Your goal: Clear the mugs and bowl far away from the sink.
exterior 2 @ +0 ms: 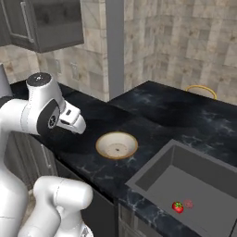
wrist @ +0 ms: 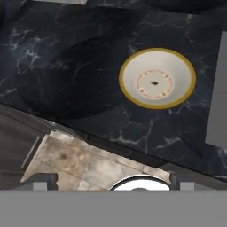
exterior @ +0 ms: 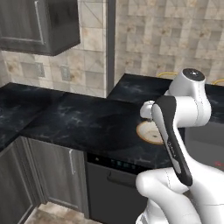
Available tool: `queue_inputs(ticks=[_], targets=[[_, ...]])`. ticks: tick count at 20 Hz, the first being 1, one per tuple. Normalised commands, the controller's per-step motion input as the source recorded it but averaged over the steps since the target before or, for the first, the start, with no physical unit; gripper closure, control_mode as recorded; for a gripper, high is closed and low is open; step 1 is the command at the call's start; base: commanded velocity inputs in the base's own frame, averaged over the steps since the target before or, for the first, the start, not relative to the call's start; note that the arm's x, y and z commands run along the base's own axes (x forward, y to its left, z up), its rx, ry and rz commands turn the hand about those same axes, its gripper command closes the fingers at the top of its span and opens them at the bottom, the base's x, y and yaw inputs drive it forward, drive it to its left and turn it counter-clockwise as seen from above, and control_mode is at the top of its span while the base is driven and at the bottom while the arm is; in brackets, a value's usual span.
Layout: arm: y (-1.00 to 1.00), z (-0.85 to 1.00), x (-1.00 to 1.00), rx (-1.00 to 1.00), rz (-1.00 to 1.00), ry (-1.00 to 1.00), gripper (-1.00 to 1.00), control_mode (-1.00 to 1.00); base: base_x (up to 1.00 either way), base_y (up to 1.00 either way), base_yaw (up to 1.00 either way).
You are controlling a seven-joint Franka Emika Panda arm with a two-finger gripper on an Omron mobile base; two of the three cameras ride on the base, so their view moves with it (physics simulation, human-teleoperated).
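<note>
The bowl is wide and cream with a tan-orange rim and a brown mark in its centre. It sits upright on the black marble counter, just left of the sink. My gripper is open with nothing between its fingers. It hangs above the counter's front edge, short of the bowl and to its left. In the left base view my own arm covers part of the bowl. The mugs are out of view.
A small red fruit lies in the sink basin. Yellow curved rims show at the counter's far edge. A dark upper cabinet hangs at the left. Lower cabinets and a dishwasher front stand below the counter.
</note>
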Motion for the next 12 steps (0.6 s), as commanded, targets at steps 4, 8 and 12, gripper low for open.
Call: queue_inputs(ticks=[4, 8, 12], targets=[[0.00, 0.00, 0.00, 0.00, 0.00, 0.00, -1.00, 1.00, 0.18, -0.18, -0.29], [0.00, 0.00, 0.00, 0.00, 0.00, 0.00, -1.00, 1.00, 0.20, -0.21, -0.28], [-0.11, -0.02, 0.03, 0.02, -0.04, 0.02, -1.00, -1.00, 0.11, -0.22, -0.19]])
